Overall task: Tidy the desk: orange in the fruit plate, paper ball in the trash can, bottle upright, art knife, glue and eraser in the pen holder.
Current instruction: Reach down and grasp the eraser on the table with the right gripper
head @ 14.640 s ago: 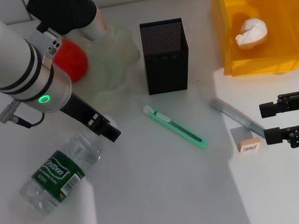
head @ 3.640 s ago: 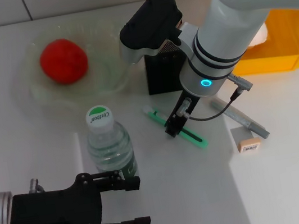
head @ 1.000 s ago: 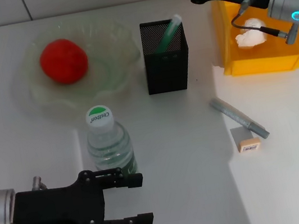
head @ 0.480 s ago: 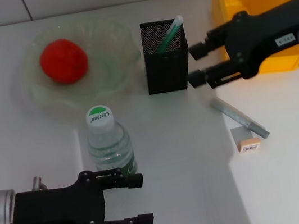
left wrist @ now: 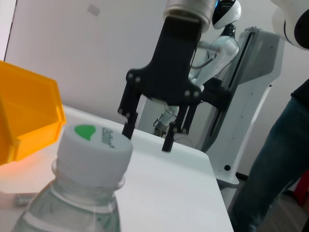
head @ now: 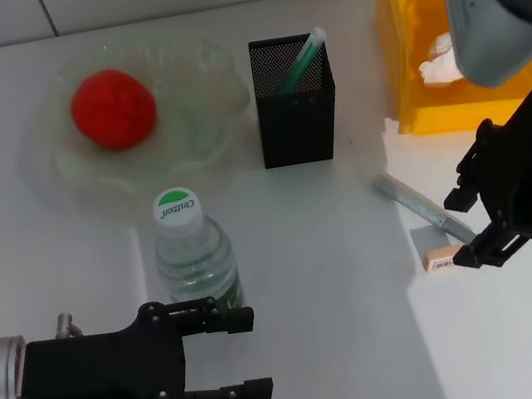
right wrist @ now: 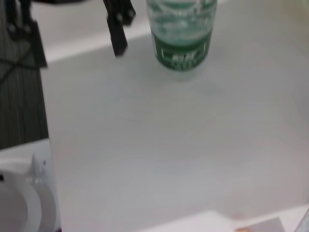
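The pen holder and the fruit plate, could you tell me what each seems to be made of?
The pen holder looks like black metal mesh, judging by its fine perforated walls. The fruit plate appears to be clear glass or plastic: translucent, wavy-rimmed, slightly green-tinted.

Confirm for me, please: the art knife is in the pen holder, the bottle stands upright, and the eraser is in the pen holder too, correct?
Not quite. The head view shows the eraser lying on the desk beside the glue stick, at the fingertips of the open right gripper. The art knife is in the pen holder, and the bottle stands upright.
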`<state>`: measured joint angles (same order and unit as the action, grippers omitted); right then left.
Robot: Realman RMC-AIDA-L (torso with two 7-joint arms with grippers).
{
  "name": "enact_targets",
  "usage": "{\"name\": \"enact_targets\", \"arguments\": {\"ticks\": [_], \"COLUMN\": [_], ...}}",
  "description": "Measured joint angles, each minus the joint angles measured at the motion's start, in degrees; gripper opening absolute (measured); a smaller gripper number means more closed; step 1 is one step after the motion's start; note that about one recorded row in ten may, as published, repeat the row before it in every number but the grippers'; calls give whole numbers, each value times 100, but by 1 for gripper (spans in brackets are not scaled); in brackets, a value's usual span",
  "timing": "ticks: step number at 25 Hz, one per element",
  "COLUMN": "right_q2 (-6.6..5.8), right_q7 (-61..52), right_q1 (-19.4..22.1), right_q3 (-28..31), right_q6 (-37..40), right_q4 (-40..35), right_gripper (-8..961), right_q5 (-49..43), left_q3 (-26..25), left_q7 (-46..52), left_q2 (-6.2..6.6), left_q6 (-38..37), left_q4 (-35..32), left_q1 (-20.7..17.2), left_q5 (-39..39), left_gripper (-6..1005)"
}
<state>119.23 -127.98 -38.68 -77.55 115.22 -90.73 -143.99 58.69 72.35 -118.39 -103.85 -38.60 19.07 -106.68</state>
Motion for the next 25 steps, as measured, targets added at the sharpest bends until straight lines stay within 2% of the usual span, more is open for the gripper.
{"name": "enact_targets", "arguments": {"ticks": [5,6,11,16,25], "right_q2": [0,-2,-3,17,21], "right_q7": [3,31,118,118,111], "right_q1": [-147,-216,-334,-406,-493], "right_q3": [-565,-698,-850,-1296,-1413], "right_q6": [-454,-662,-1077,-1607,-1905], "right_q4": [717,1047,1550,1959,2320], "right_gripper": [542,539,526,512,488], "right_q5": [-345,-387,-416,-634,-643], "left_q3": [-4,-19,-24,-25,-38], "left_q7": [10,11,12,14,-14], "left_q2": [-10,-10,-10,-8,-8], "left_q6": [-4,-3,19,26,46], "left_q4": [0,0,2,11,65], "left_q1": [0,0,0,0,0], "left_q5": [7,8,8,8,7], "left_gripper": [740,740,740,740,740]}}
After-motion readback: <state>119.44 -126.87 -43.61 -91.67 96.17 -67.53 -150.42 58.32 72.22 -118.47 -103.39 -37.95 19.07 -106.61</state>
